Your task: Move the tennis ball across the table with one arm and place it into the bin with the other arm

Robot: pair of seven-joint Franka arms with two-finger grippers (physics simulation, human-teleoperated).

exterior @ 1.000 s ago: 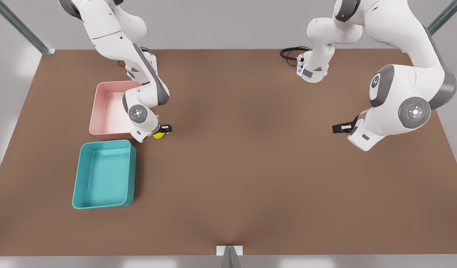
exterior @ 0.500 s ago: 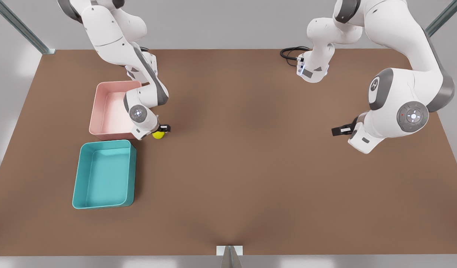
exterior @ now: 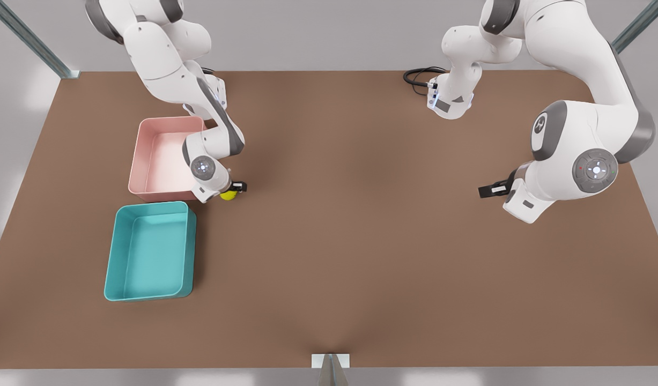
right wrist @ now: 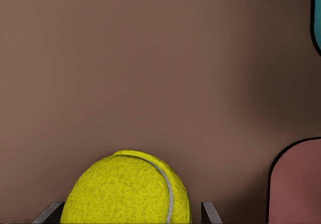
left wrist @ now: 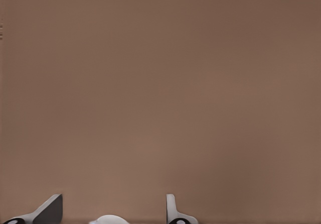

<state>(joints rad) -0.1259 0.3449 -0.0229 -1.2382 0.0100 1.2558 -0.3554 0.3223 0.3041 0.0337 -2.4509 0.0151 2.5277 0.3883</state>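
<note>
The tennis ball (exterior: 228, 196) rests on the brown table (exterior: 361, 241), just off the near corner of the pink tub. My right gripper (exterior: 233, 188) is down over it on the front view's left. In the right wrist view the ball (right wrist: 128, 191) sits between the open fingers (right wrist: 50, 211), with a small gap on one side. The teal bin (exterior: 110, 257) stands just nearer the camera than the pink tub, and its edge (right wrist: 318, 23) shows at the wrist view's border. My left gripper (exterior: 487, 188) waits open on the front view's right, over bare table (left wrist: 160, 83).
The pale pink tub (exterior: 170, 119) stands right behind the teal bin, partly under the right arm; a corner (right wrist: 296, 184) shows beside the ball. A black cable (exterior: 417, 75) lies by the far arm base. Bare table stretches between the arms.
The right arm's wrist has shifted slightly over the ball, which has stayed in place. The left arm's elbow moved a little; its gripper is almost where it was.
</note>
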